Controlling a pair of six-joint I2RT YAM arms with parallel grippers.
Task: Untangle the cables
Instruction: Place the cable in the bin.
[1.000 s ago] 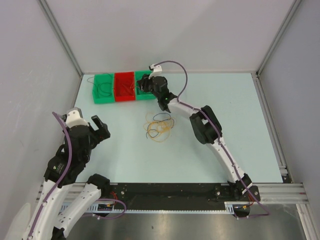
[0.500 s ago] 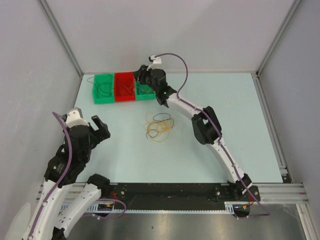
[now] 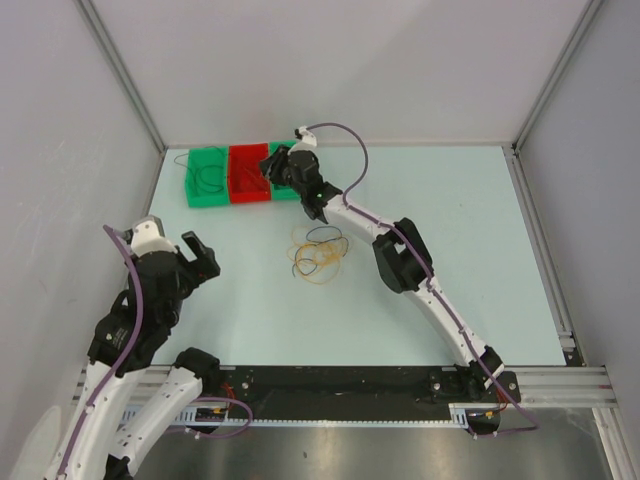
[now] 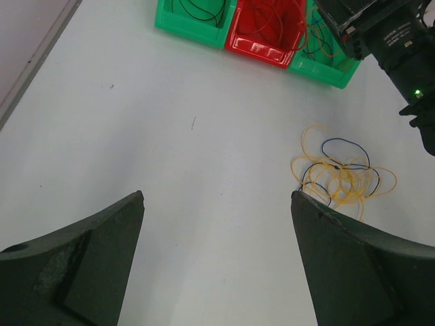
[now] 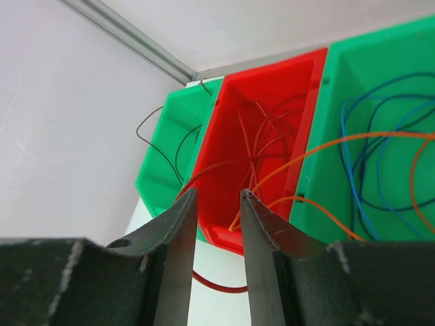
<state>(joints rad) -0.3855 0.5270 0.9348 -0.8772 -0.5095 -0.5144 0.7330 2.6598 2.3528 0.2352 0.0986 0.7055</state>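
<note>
Above pale table, holds left gripper wide open, empty; poises right gripper narrowly parted over red bin; hold on cables unclear.

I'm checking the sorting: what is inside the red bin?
Thin red wires lie curled inside the red bin, and an orange wire crosses in over one wall. The right gripper hides its near corner.

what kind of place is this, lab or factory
Probably a robotics lab test cell: a left arm and right arm bolted to a rail at the table edge, plain grey walls on aluminium posts, and a red bin and green bins near a tangle of cables.
</note>
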